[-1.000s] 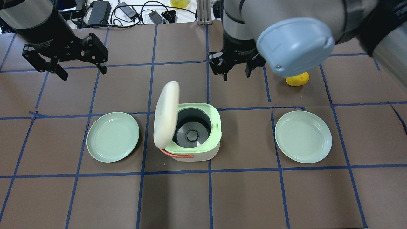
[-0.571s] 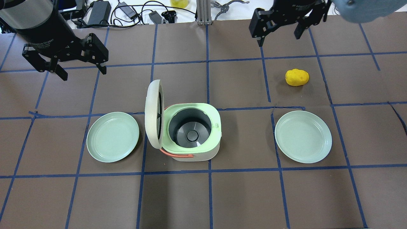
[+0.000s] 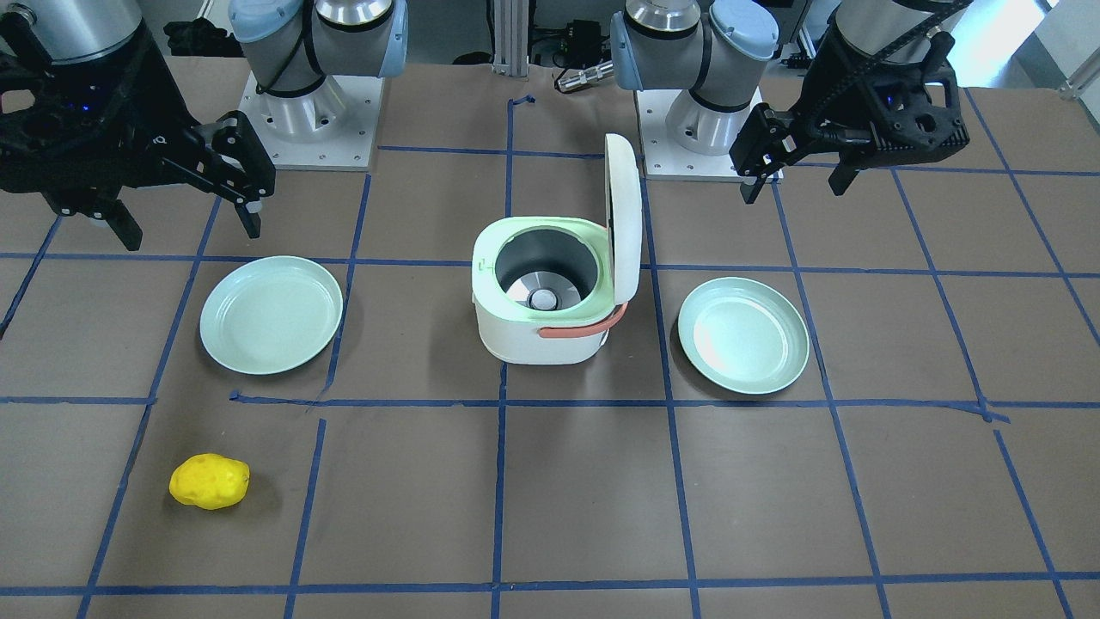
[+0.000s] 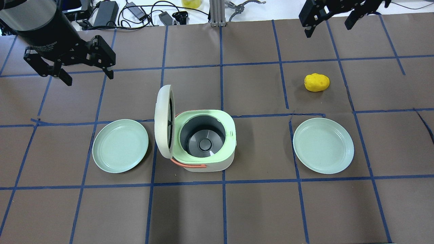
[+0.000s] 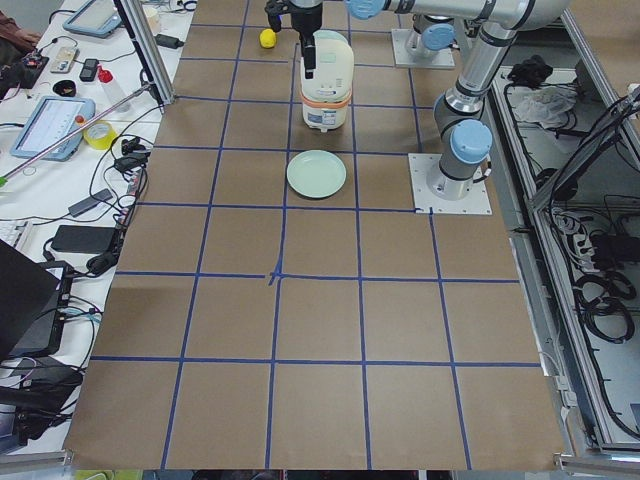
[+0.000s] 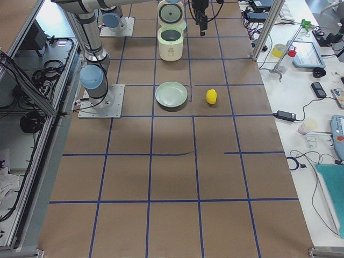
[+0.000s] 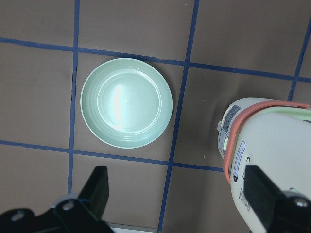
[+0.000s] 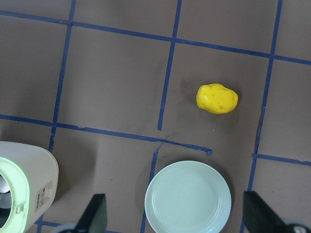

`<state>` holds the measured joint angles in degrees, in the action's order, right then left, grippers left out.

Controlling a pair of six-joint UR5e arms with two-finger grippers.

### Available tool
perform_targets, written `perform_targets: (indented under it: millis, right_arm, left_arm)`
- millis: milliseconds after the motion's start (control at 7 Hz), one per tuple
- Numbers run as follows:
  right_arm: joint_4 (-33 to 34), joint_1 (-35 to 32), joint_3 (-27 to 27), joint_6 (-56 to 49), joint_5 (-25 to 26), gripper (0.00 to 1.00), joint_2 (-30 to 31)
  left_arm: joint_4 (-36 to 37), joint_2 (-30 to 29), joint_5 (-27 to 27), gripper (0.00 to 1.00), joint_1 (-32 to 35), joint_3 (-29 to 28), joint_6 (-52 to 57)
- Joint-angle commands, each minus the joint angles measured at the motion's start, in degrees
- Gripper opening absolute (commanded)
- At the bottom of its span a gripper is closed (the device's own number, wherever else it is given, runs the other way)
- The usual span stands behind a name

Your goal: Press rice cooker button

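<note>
The white and pale green rice cooker [image 4: 217, 162] stands mid-table with its lid [image 4: 162, 125] swung up on its left side and the dark, empty pot showing. It also shows in the front view [image 3: 550, 335]. A small tab [image 4: 231, 134] sits on the green rim's right side. My left gripper [image 4: 89, 78] hangs open and empty at the back left, well away from the cooker. My right gripper [image 4: 328, 30] is open and empty at the table's far right edge. The left wrist view shows the cooker's side [image 7: 272, 165], the right wrist view its corner [image 8: 24, 189].
Two pale green plates flank the cooker, one on the left [image 4: 120, 145] and one on the right [image 4: 323, 145]. A yellow potato-like object [image 4: 316, 82] lies behind the right plate. Cables and adapters [image 4: 135, 12] lie beyond the table's far edge.
My right arm has pulled back from above the cooker to the far right edge. The lid has swung from half raised to fully upright. The left arm has not moved.
</note>
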<state>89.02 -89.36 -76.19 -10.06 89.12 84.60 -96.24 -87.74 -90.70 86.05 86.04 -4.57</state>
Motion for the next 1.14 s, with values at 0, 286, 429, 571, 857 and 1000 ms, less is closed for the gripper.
perform_targets:
  millis: [0, 286, 429, 571, 857, 1000]
  right_arm:
    - [0.01, 0.06, -0.01, 4.05, -1.24, 1.0, 0.04]
    - [-0.17, -0.03, 0.08, 8.64, -1.06, 1.0, 0.22]
    - [-0.17, -0.03, -0.01, 8.65, -0.79, 1.0, 0.22]
    - [-0.17, -0.03, 0.08, 8.57, 0.43, 1.0, 0.3]
    - [0.01, -0.29, -0.18, 8.56, 0.0, 1.0, 0.39]
    - [0.01, -0.12, -0.36, 8.56, -0.26, 1.0, 0.39]
  left_arm:
    - [0.0, 0.03, 0.0, 1.0, 0.0, 0.0, 0.0]
    - [0.0, 0.03, 0.0, 1.0, 0.0, 0.0, 0.0]
    - [0.0, 0.03, 0.0, 1.0, 0.0, 0.0, 0.0]
    - [0.0, 0.03, 0.0, 1.0, 0.0, 0.0, 0.0]
    - [0.0, 0.03, 0.0, 1.0, 0.0, 0.0, 0.0]
    - [-0.09, 0.03, 0.0, 1.0, 0.0, 0.0, 0.0]
